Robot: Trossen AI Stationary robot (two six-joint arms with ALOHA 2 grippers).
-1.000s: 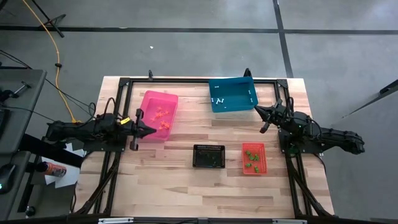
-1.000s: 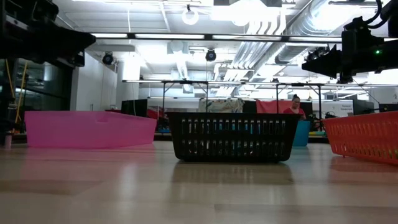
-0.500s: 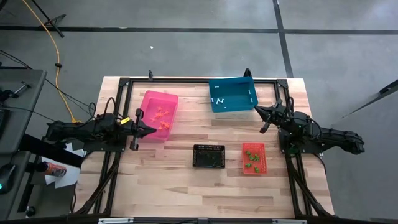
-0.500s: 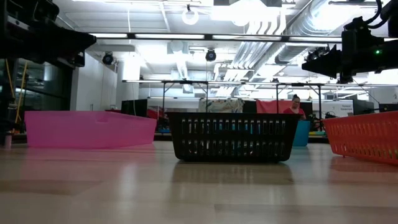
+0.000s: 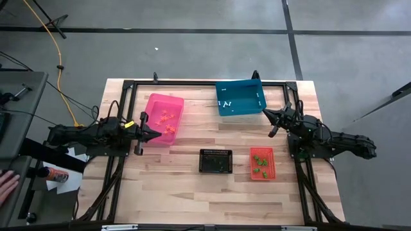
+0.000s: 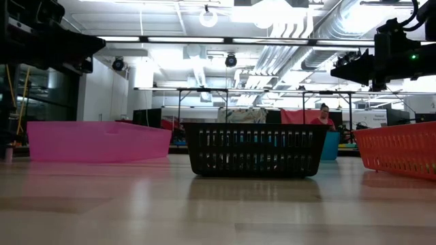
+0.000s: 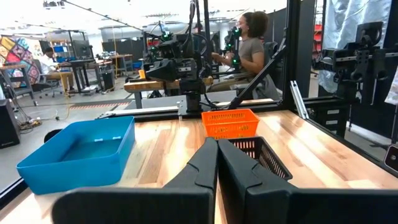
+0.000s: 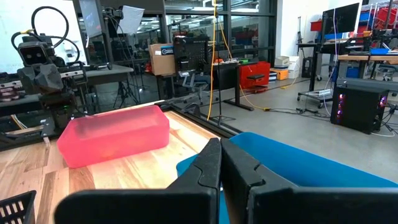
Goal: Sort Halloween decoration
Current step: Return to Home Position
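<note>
Nothing on the tabletop [image 5: 192, 192] is shifting since a second ago; only a person's hand [image 5: 5, 183] is now showing at the far left, off the tabletop. The left hand [image 5: 154, 134] is hovering at a corner of the pink bin [image 5: 164, 96], its fingers pressed together and holding nothing. Orange trinkets [image 5: 168, 119] are lying in that bin. The black basket [image 5: 215, 152] is standing in the middle. White trinkets [image 5: 225, 102] are lying in the blue bin [image 5: 239, 84] and green trinkets [image 5: 260, 163] in the orange bin [image 5: 261, 149]. The right hand [image 5: 270, 115] is hanging just beside the blue bin, its fingers together too. I am judging the sorting as finished: both arms are standing still, keeping high over the bin walls.
</note>
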